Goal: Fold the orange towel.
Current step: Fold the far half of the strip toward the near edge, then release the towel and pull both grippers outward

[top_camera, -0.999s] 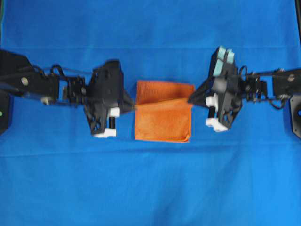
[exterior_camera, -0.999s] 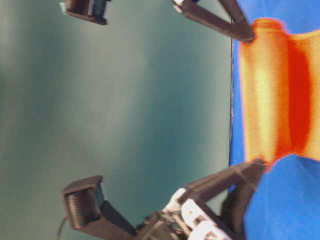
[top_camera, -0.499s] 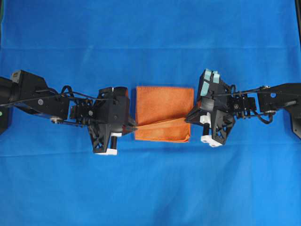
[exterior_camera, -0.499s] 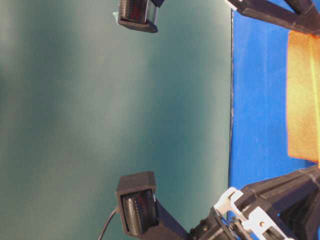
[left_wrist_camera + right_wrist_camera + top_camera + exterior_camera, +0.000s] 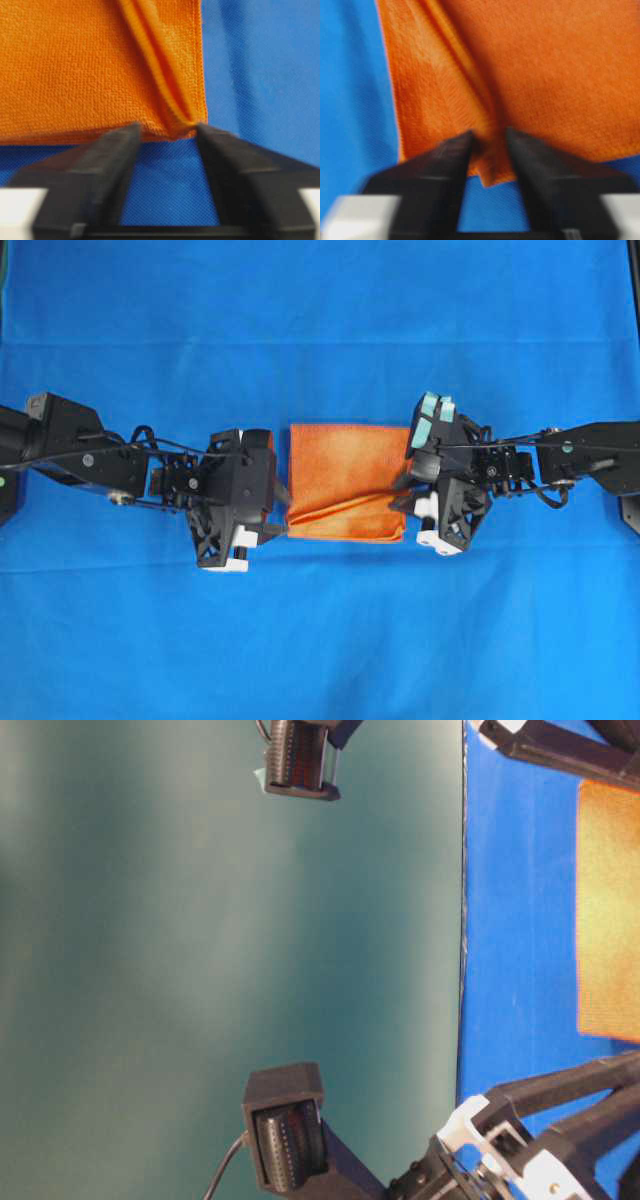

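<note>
I see both my black grippers, left and right, now parted and letting go of the square orange microfibre towel, which lies folded mid-table on the blue cloth, one diagonal ridge left to flatten.

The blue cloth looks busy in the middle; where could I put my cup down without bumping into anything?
Bare blue cloth stretches along the whole far side, above the arms, and along the whole near side below them. The middle band is crowded: the orange towel lies there with the left tool and right tool at its two side edges.
</note>
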Robot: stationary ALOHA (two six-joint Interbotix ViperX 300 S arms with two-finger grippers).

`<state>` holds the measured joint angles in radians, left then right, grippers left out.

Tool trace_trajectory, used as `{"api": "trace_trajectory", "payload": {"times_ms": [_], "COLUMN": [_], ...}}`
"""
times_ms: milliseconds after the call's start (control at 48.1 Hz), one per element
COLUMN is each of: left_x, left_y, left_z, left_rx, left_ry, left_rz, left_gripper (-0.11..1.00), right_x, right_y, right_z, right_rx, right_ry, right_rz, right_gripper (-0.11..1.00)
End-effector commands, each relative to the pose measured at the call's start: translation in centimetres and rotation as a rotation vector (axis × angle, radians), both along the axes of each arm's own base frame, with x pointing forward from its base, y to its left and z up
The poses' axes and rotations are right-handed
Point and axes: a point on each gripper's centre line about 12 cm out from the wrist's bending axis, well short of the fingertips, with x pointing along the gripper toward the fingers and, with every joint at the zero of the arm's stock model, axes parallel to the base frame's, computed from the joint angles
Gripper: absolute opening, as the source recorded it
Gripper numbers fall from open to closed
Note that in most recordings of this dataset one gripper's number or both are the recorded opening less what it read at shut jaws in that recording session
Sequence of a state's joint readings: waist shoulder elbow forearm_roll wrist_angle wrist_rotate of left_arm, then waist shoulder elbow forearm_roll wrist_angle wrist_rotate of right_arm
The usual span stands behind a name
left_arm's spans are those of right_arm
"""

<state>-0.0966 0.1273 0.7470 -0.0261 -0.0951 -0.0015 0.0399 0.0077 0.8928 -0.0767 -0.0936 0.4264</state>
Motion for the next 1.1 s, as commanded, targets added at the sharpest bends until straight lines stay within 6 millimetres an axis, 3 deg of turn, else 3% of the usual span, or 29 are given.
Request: {"api": "trace_trajectory", "payload": {"times_ms": [0,62,125,333,624,895,1082], "left_x": [0.3,0.0,-0.3,-1.9,-6.4,-12.7,-17.0], "left_y": [-0.1,-0.1,-0.1,0.0,0.5,1.7,2.6], "left_z": [1.2,1.7,2.4,6.1,12.4,15.2,15.6], "left_rx": [0.000,0.007,0.010,0.009,-0.004,-0.013,-0.016], "left_ry": [-0.029,-0.028,-0.026,-0.026,-0.172,-0.339,-0.450], "left_rz": [-0.006,-0.013,-0.017,-0.020,-0.019,0.004,0.031], "left_gripper": [0.52,0.65,0.72,0.69,0.68,0.68,0.68], "right_x": [0.8,0.9,1.0,-0.1,-4.1,-9.2,-12.6], "right_y": [0.6,1.0,1.2,1.2,0.4,-0.8,-1.7], "right_z": [1.3,1.9,2.9,7.6,13.4,16.3,15.7], "right_rx": [0.005,0.006,0.006,-0.014,-0.104,-0.191,-0.226], "right_ry": [-0.043,-0.055,-0.073,-0.132,-0.252,-0.404,-0.461], "right_rz": [0.015,0.024,0.029,0.047,0.082,0.085,0.058], "right_gripper": [0.57,0.66,0.62,0.61,0.61,0.61,0.61]}}
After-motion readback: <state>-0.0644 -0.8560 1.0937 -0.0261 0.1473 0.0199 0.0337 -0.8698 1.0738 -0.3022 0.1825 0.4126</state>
